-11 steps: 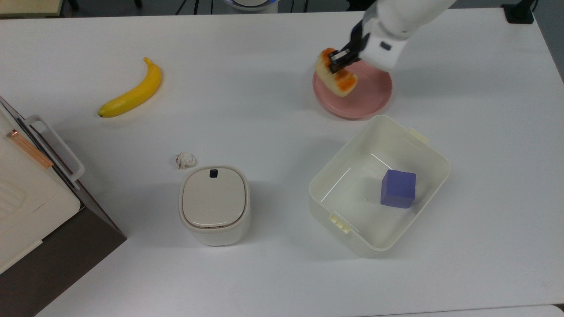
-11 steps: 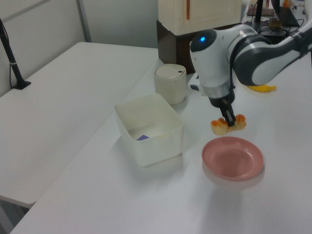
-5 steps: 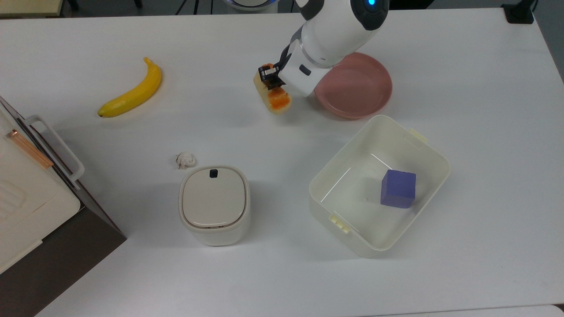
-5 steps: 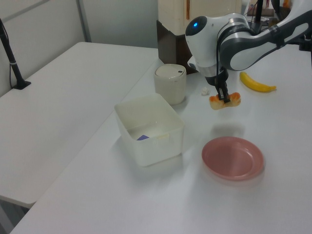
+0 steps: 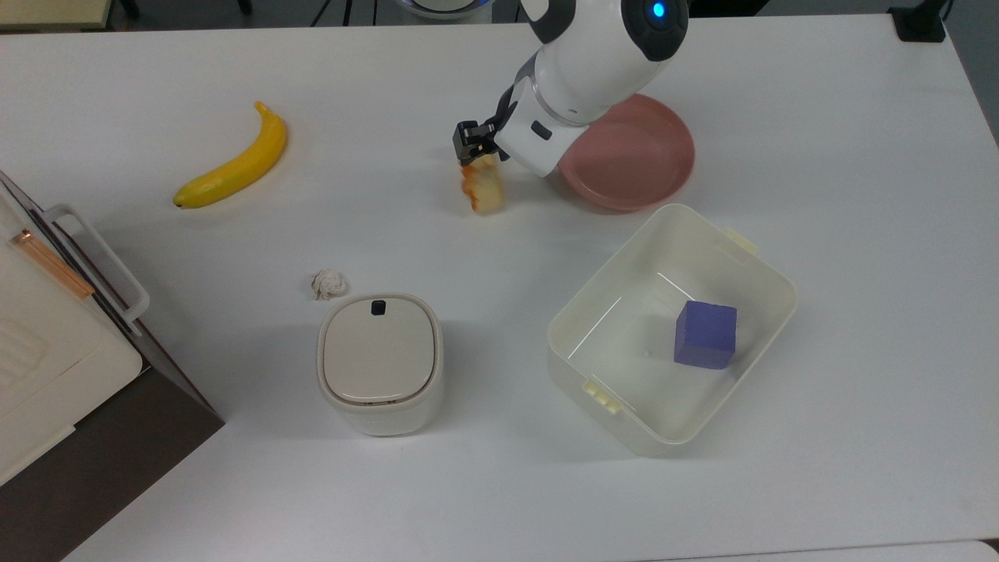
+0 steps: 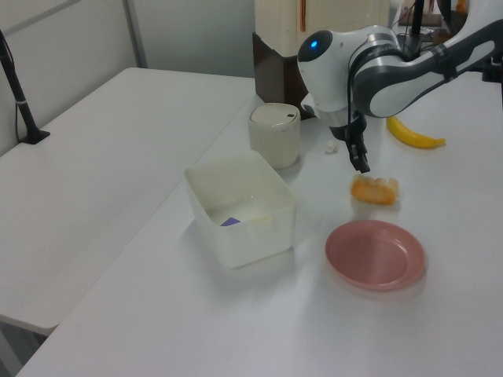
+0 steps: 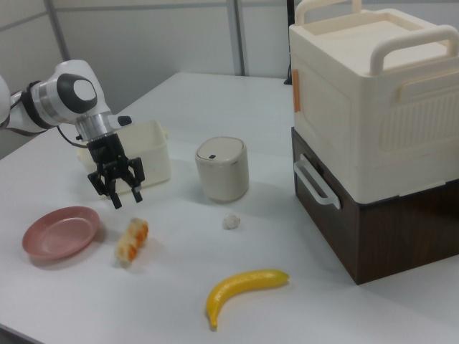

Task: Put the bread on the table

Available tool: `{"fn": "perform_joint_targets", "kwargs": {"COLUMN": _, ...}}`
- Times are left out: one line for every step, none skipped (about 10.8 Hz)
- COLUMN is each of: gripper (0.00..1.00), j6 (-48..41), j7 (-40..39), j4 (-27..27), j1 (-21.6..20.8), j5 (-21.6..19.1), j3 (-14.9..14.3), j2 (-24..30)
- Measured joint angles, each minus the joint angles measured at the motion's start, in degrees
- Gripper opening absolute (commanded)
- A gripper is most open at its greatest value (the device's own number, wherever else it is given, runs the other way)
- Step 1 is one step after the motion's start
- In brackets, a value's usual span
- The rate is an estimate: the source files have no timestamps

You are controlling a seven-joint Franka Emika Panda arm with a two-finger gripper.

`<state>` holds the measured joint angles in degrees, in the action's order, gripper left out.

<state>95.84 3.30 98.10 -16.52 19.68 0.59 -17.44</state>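
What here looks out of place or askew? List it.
The bread lies on its side on the table, glazed top facing sideways, beside the plate. The open tool hangs above it. A paper ball sits loose near the bin.

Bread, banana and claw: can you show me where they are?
Bread (image 7: 132,240): right view, on its orange top, lying on the table.
Banana (image 5: 234,161): top view, middle of its yellow body.
Claw (image 7: 125,196): right view, between its open fingertips, above the bread.
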Motion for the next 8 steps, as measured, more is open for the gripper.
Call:
{"fn": "perform_joint_targets", "kwargs": {"gripper": 1.0, "j6": 0.0, "j7": 0.17, "j4": -0.87, "j1": 0.1, "j5": 0.05, "j3": -0.64, "j2": 0.4}}
{"fn": "perform_joint_targets", "kwargs": {"gripper": 1.0, "j6": -0.04, "j7": 0.27, "j4": -2.38, "j1": 0.3, "j5": 0.05, "j3": -1.92, "j2": 1.03}}
{"fn": "perform_joint_targets", "kwargs": {"gripper": 1.0, "j6": -0.04, "j7": 0.82, "j4": -4.22, "j1": 0.63, "j5": -0.06, "j3": -3.64, "j2": 1.91}}
{"fn": "perform_joint_targets", "kwargs": {"gripper": 1.0, "j6": -0.05, "j7": 1.28, "j4": -6.0, "j1": 0.83, "j5": -0.22, "j3": -5.74, "j2": 2.82}}
{"fn": "perform_joint_targets", "kwargs": {"gripper": 1.0, "j6": -0.11, "j7": 1.37, "j4": -7.19, "j1": 1.28, "j5": -0.69, "j3": -7.6, "j2": 3.74}}
{"fn": "perform_joint_targets", "kwargs": {"gripper": 1.0, "j6": -0.11, "j7": 1.39, "j4": -7.71, "j1": 1.8, "j5": -2.31, "j3": -8.96, "j2": 4.61}}
{"fn": "perform_joint_targets", "kwargs": {"gripper": 1.0, "j6": -0.12, "j7": 1.53, "j4": -8.06, "j1": 2.2, "j5": -5.89, "j3": -10.53, "j2": 5.6}}
{"fn": "perform_joint_targets", "kwargs": {"gripper": 1.0, "j6": -0.12, "j7": 1.67, "j4": -8.63, "j1": 2.43, "j5": -10.11, "j3": -12.52, "j2": 6.82}}
